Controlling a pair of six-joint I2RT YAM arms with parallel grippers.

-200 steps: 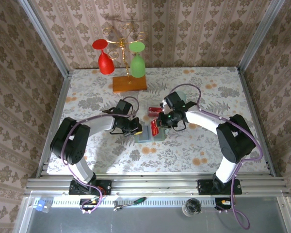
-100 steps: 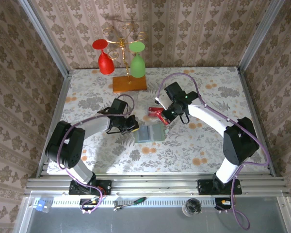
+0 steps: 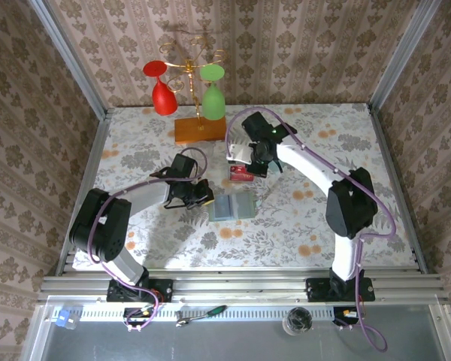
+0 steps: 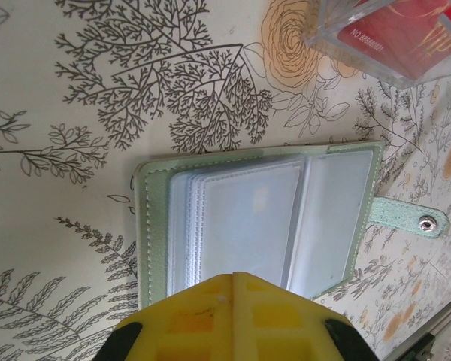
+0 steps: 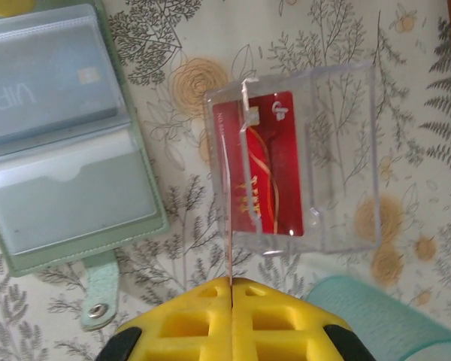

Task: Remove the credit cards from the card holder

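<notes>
At the bottom centre of the right wrist view, the right gripper (image 5: 231,282) has its yellow fingers pinched tight on the held card (image 5: 231,226). The card shows edge-on as a thin line running up the frame. It stands over the left wall of the clear box (image 5: 346,150), where a red card (image 5: 267,173) already lies flat.

From where I stand, this is the risky part. The card's edge lines up with the wall rather than the opening. If it goes down like that it could catch the rim and push or tip the box, which looks light. It could also slip outside the box onto the table (image 3: 323,218). If the card is let go while upright, it may lean on the wall instead of lying down.

At the bottom of the left wrist view, the left gripper (image 4: 233,278) is clenched on nothing. Its tips sit at the lower edge of the card holder (image 4: 158,226), and I cannot tell whether they press on it. The holder lies open in the middle of the top view, just below the box, with its snap tab (image 4: 410,218) out to the right of the frame.

A blue-grey card (image 5: 49,90) sits in a sleeve at the upper left of the right wrist view. If the left tips are not pinning the holder, pulling that card would likely drag the whole holder along. The card also sits flush in its plastic, so there is little edge to grab.
</notes>
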